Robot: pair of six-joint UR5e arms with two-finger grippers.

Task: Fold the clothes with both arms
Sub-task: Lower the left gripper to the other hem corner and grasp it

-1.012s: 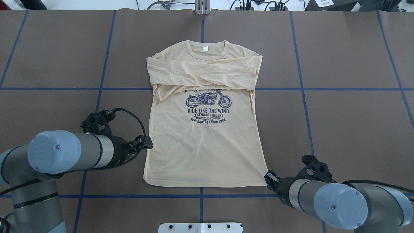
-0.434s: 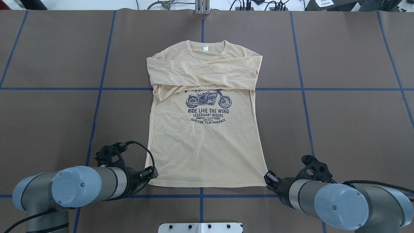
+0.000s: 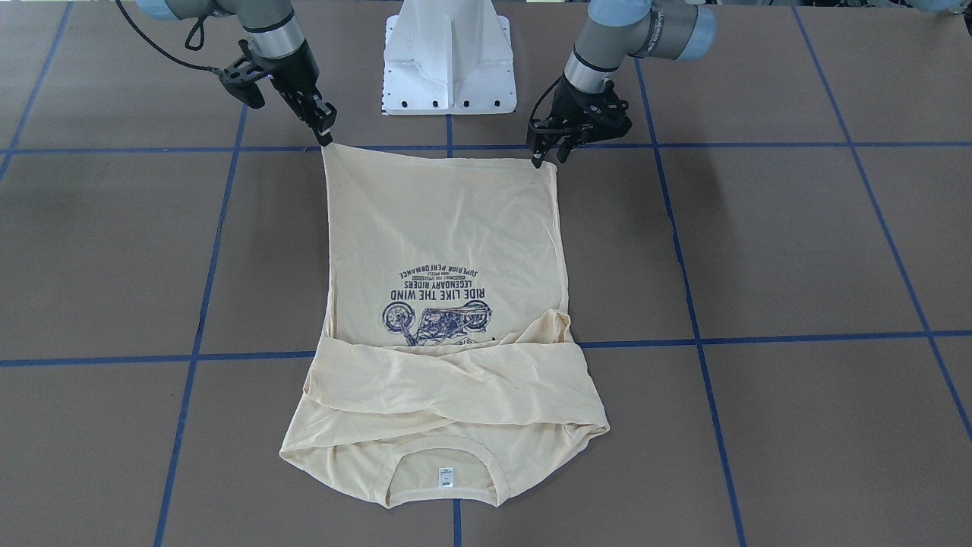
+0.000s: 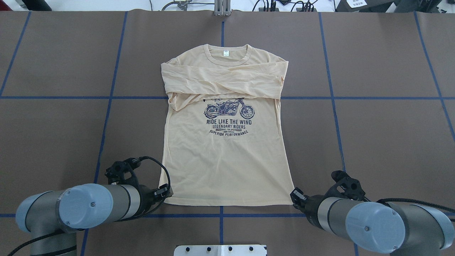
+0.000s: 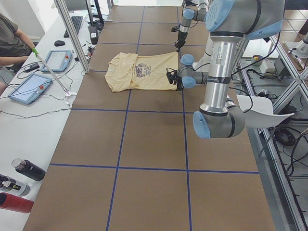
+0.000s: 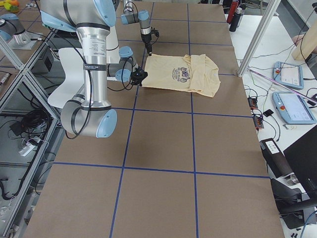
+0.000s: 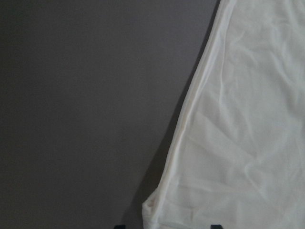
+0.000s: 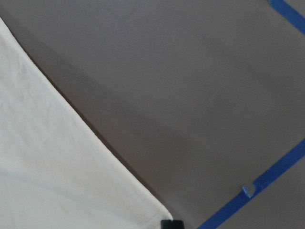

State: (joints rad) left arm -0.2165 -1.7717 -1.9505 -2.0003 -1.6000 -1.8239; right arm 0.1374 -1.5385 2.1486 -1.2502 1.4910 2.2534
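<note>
The cream-yellow shirt lies flat and print side up on the brown table, its collar far from me and both sleeves folded across the chest. My left gripper is open at the shirt's near left hem corner. In the left wrist view that corner lies between the two fingertips. My right gripper sits at the near right hem corner. Its tips are together on the cloth's point, low to the table.
The white pedestal base stands just behind the hem, between the two arms. Blue tape lines grid the brown table. Past the far edge are cables, tablets and a seated person. Bottles stand at one end.
My left arm has drawn back along the shirt's left edge, from the mid-side to the hem corner. The right arm and the shirt have not moved.
</note>
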